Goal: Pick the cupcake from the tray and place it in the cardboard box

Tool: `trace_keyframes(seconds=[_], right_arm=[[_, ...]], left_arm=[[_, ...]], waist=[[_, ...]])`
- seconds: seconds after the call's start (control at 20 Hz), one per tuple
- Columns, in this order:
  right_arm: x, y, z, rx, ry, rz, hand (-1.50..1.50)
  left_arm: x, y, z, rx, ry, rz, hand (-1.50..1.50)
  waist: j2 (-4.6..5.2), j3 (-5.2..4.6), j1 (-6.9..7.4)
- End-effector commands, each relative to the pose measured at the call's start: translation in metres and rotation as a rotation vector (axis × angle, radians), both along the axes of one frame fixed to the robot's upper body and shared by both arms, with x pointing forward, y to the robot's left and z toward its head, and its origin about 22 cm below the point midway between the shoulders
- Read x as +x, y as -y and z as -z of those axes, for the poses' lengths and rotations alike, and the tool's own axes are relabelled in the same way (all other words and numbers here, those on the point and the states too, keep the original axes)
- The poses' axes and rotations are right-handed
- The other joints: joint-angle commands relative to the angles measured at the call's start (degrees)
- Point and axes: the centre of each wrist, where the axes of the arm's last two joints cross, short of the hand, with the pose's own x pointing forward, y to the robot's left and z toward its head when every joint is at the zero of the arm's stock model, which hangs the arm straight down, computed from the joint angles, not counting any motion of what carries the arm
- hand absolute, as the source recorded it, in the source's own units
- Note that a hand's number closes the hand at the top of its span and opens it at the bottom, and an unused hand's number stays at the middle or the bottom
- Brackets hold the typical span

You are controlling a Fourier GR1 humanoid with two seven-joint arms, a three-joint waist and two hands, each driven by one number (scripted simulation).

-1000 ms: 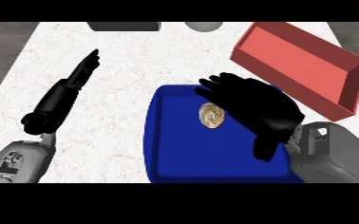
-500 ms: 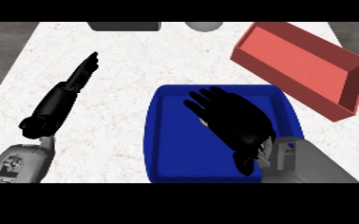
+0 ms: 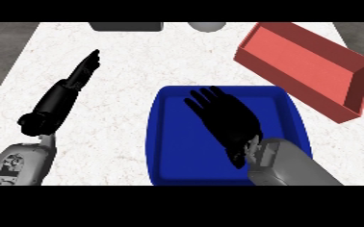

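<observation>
While the right robot hand [image 3: 226, 120] lies over the deep blue plastic tray [image 3: 165, 149], fingers spread flat, the cupcake is hidden, presumably beneath the palm; its facing and axis cannot be told. Open red cardboard box [image 3: 302, 67]: beyond, to the right. Left robot hand [image 3: 70, 87]: resting, straight-fingered, on the white speckled table [image 3: 142, 62], farther off

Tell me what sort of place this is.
Probably a kitchen counter: a white speckled countertop, a blue tray under the right hand, a red box beside it, and the left hand resting open.
</observation>
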Motion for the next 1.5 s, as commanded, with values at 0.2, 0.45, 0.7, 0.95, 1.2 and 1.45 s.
trace_keyframes(seconds=[0.2, 0.45, 0.7, 0.95, 1.2, 1.45], right_arm=[[0.021, -0.002, 0.035, -0.055, 0.031, 0.027, -1.50], [0.034, 0.006, 0.035, -0.065, 0.021, 0.047, -1.50], [0.029, -0.005, 0.043, -0.029, -0.026, 0.019, -1.50], [0.037, -0.007, 0.056, -0.075, -0.030, 0.017, -1.50], [0.035, 0.021, 0.073, -0.119, 0.005, 0.064, -1.50], [0.062, 0.026, 0.081, -0.070, -0.019, 0.067, -1.50]], left_arm=[[-0.014, -0.001, -0.001, -0.017, -0.003, 0.019, 0.00], [-0.005, 0.001, 0.006, -0.007, 0.005, -0.007, 0.00], [-0.007, 0.011, 0.007, -0.021, 0.008, 0.008, 0.00], [-0.011, 0.017, 0.010, 0.004, -0.003, 0.003, 0.00], [-0.014, 0.001, 0.015, -0.022, -0.009, 0.014, 0.00], [0.010, 0.015, 0.007, 0.003, 0.020, 0.003, 0.00]], waist=[[0.00, 0.01, 0.30], [0.01, 0.00, 0.11], [-0.02, 0.00, 0.07], [-0.02, 0.00, 0.07], [-0.03, 0.00, -0.05], [0.07, 0.00, -0.09]])
